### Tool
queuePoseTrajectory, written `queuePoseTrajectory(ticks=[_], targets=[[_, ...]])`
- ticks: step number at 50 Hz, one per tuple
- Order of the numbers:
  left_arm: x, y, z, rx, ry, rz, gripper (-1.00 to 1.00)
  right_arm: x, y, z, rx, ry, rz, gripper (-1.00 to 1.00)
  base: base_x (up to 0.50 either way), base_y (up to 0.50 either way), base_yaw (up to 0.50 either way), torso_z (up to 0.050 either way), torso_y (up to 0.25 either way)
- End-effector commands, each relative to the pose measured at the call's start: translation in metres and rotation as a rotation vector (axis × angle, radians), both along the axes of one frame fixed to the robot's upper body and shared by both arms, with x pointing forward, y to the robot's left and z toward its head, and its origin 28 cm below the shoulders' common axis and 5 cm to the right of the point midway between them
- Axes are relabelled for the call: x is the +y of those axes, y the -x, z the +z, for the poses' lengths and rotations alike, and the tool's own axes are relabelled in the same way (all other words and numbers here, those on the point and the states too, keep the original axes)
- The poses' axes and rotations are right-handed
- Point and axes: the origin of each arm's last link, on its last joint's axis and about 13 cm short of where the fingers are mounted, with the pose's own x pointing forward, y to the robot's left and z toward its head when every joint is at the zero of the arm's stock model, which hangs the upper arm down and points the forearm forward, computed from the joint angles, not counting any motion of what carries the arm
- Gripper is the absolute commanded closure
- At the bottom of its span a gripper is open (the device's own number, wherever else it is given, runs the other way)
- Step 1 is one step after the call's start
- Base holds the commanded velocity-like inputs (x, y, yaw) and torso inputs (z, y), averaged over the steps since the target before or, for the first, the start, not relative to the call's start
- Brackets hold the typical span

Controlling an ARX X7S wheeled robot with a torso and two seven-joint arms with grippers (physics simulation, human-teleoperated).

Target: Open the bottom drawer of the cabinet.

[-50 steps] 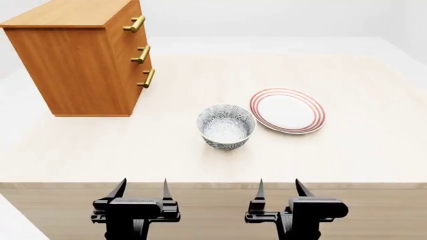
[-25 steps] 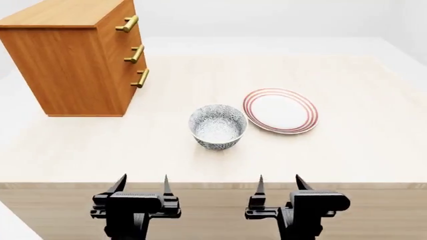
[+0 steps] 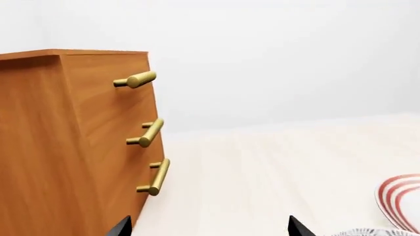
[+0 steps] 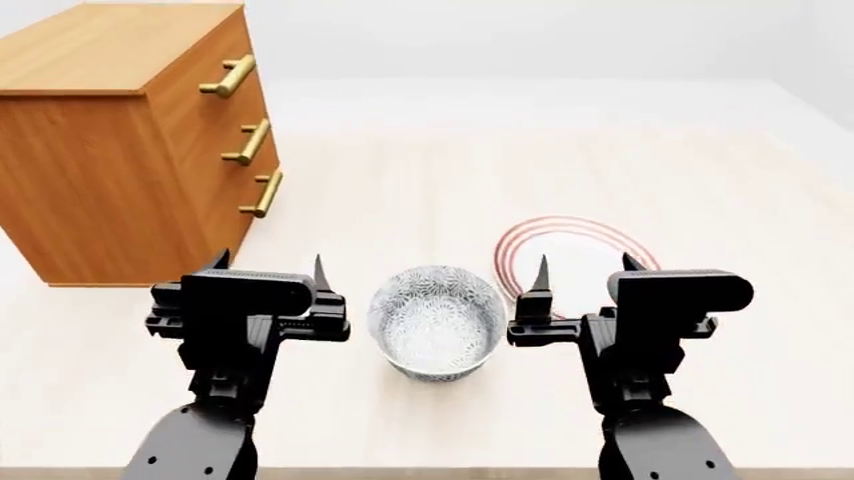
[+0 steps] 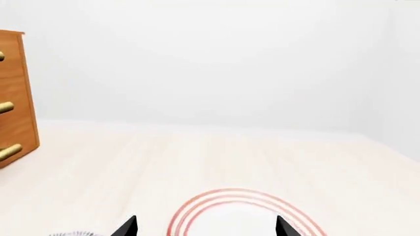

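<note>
— So where does the bottom drawer (image 4: 254,205) sit from my grippers?

— Ahead and off to the left, as I read the head view. The cabinet (image 4: 127,150) stands at the far left of the table (image 4: 747,200), its drawer fronts turned toward the middle. The bottom drawer is the lowest of the stack, shut flush, and its brass handle (image 4: 260,195) sits just above the tabletop.

— Which arm would you send?

— The left one. My left gripper (image 4: 268,272) hovers near the cabinet's front corner, while the right gripper (image 4: 587,275) hangs over by the plate (image 4: 574,245), well apart from the drawers. From the left wrist view the lowest handle (image 3: 157,176) lies ahead and to one side of the fingertips.

— And the handle's long axis?

— It runs level along the drawer front, so I judge the jaws must straddle it from above and below, then pull out toward the table's middle.

— State of the jaws?

— Both pairs stand wide apart and hold nothing.

— Count things for me.

— One cabinet, three drawers, three brass handles, one patterned bowl (image 4: 437,322), one red-ringed plate. The bowl sits between my two grippers, near enough that I would mind it when swinging left.
</note>
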Motion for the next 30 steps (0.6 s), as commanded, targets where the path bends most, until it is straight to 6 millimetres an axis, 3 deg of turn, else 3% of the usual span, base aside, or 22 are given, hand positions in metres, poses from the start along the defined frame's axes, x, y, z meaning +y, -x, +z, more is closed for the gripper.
queuePoseTrajectory(ticks=[1,30], targets=[[0.0020,-0.0018,0.0033,0.000,-0.008,0.012,-1.00,-0.0001,-0.0025,0.0053,-0.003,0.011,0.001,-1.00,0.50,0.00,0.00,0.000,0.000],[0.0024,-0.0008,0.0034,0.000,-0.004,0.014,-1.00,0.0015,-0.0007,0.0051,-0.005,0.003,0.031,-1.00,0.48,0.00,0.00,0.000,0.001]])
